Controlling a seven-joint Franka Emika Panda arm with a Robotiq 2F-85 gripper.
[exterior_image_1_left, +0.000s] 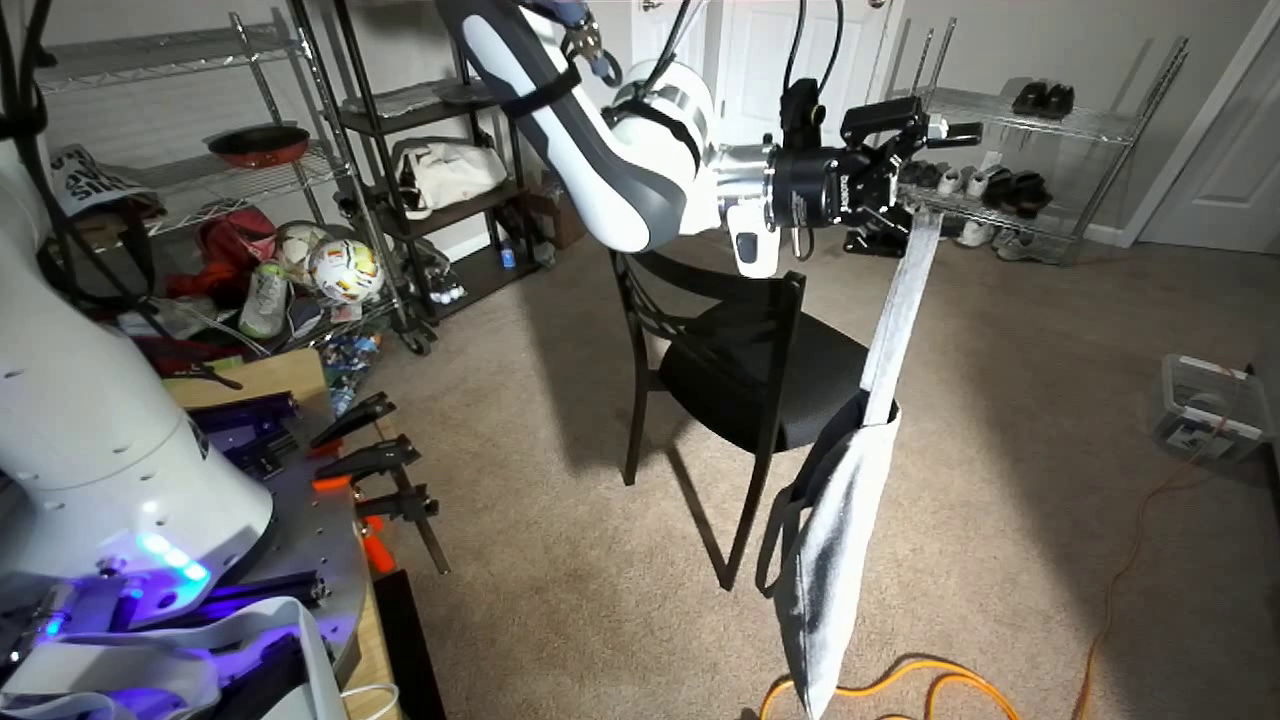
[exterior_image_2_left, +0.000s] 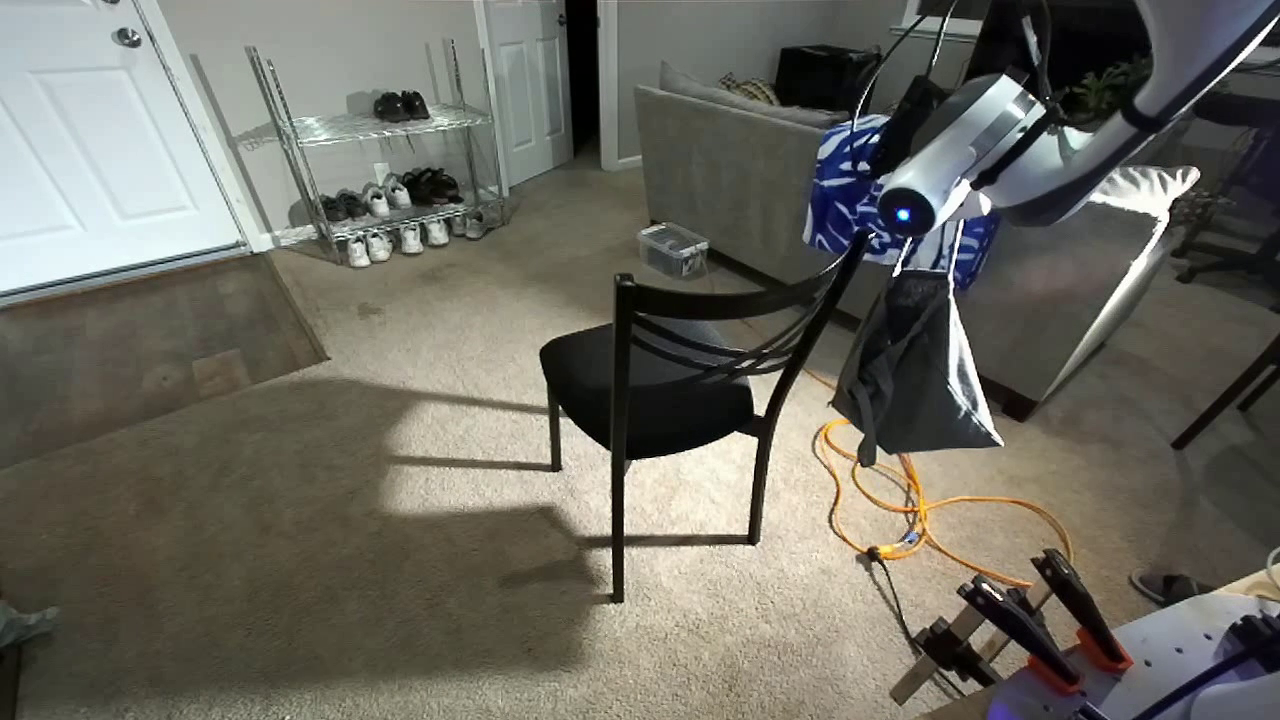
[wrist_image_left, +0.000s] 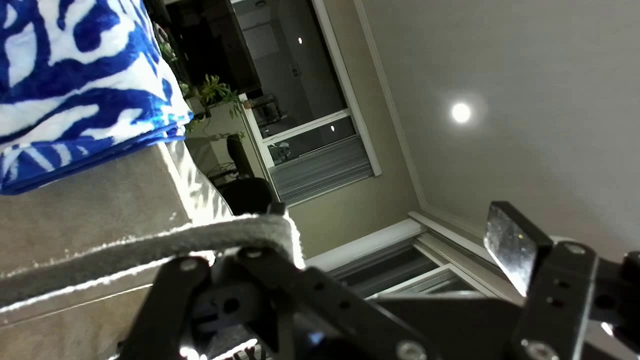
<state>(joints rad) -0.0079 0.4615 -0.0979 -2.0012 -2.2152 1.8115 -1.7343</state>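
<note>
While my gripper (exterior_image_1_left: 938, 172) stands spread wide, strap (exterior_image_1_left: 900, 310) draped unpinched over one finger, one grey bag (exterior_image_1_left: 850, 520) hangs well beyond the edge of the surface (exterior_image_1_left: 330, 540); slow, level handling advised.

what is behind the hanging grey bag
In an exterior view, the sofa, patterned blanket and carpet show behind the grey bag; whatever it directly covers there cannot be seen.

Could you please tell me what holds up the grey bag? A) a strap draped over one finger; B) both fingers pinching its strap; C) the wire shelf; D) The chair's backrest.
A: in the wrist view the fingers stand apart, with the strap over only one; the grey bag hangs below.
</note>
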